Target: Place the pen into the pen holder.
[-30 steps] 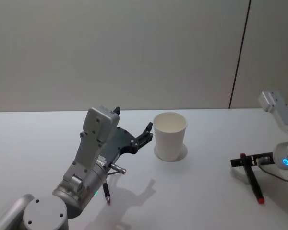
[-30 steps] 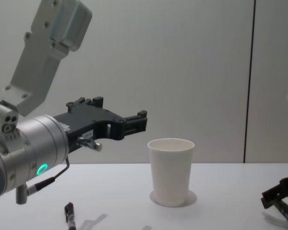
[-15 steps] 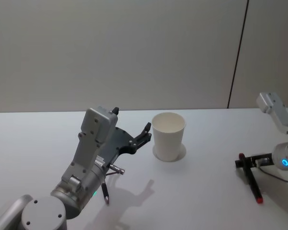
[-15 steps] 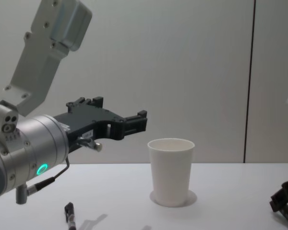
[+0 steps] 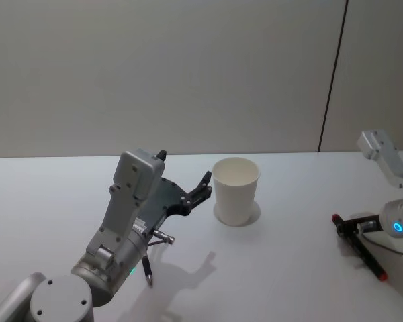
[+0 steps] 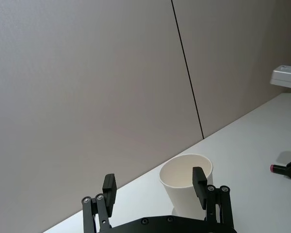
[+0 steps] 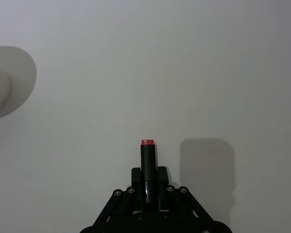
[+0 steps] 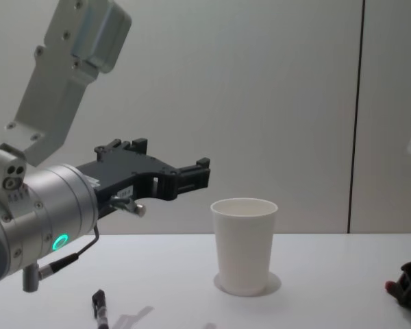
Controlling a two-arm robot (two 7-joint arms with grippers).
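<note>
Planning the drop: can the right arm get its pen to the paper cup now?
Probably yes: bare table lies between the right gripper, holding the pen, and the paper cup; the left gripper hovers left of it.

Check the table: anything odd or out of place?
A second pen lies on the table under the left arm, while the right gripper grips a red-tipped pen. The cup stands upright; nothing spilled. The left gripper hangs open beside it.

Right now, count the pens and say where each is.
2. One pen lies on the table under the left arm; the red-tipped pen is gripped in the right hand.
</note>
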